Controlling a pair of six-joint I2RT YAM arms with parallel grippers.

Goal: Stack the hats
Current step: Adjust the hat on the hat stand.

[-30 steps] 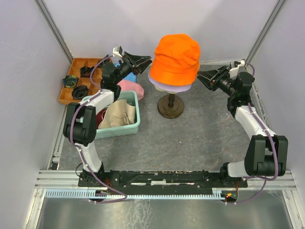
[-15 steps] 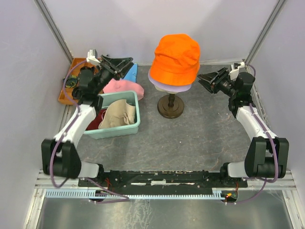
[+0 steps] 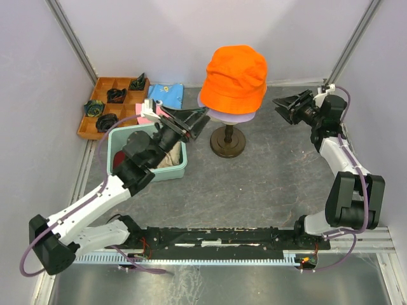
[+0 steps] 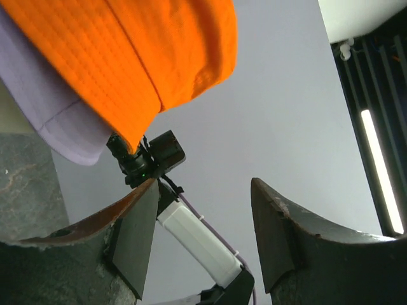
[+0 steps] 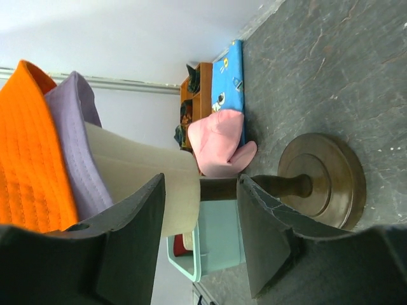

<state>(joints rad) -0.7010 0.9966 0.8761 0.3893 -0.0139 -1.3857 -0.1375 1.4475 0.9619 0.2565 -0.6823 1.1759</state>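
The left pincer and the right pincer are open and hold nothing. The orange hat sits on the lavender hat on the head, so two are stacked. The pink hat on the counter and the beige hat in the bin are not stacked yet.

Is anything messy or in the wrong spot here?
Mostly the pink hat: it lies flopped on the table between the blue cloth and the green bin, not in the bin and not on the stack. The orange hat sits over the purple hat.
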